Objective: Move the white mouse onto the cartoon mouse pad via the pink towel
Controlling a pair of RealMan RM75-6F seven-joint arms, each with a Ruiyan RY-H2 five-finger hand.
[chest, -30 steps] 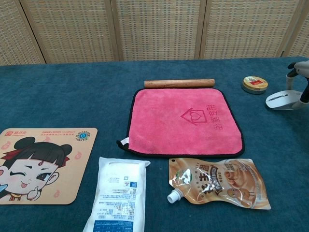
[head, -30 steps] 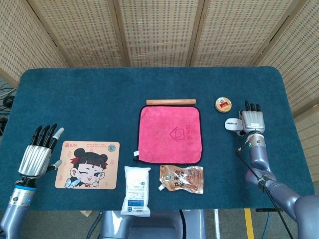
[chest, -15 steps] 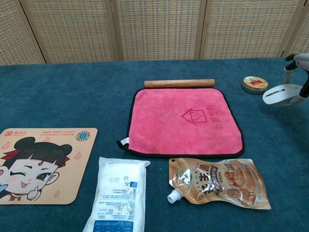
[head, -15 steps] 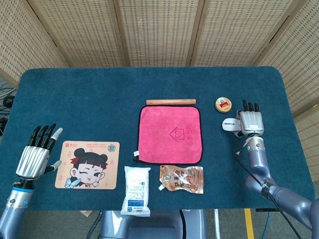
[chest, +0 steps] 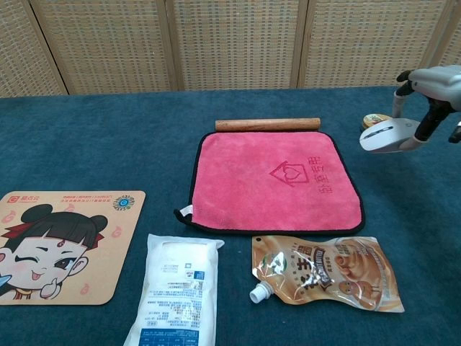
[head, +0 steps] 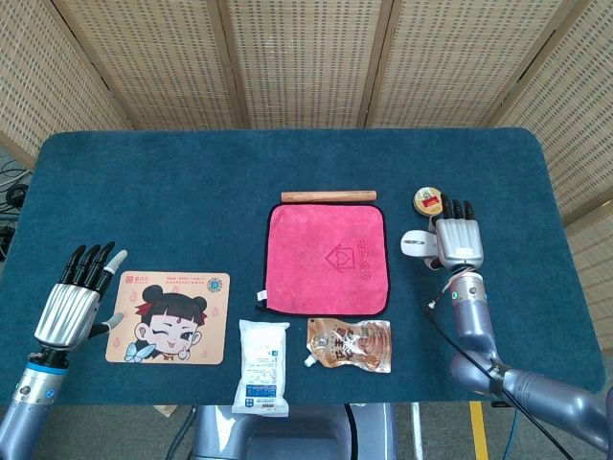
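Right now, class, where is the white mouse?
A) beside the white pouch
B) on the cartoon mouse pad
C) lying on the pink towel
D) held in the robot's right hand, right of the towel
D: the right hand grips the white mouse clear of the pink towel.

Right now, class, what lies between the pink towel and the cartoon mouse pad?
Only bare blue cloth of the table separates the pink towel from the cartoon mouse pad; the head view shows it best.

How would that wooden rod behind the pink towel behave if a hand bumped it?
The round wooden rod would likely roll on the blue cloth table. It looks stiff and probably light. It lies along the pink towel's far edge, which might stop it rolling forward.
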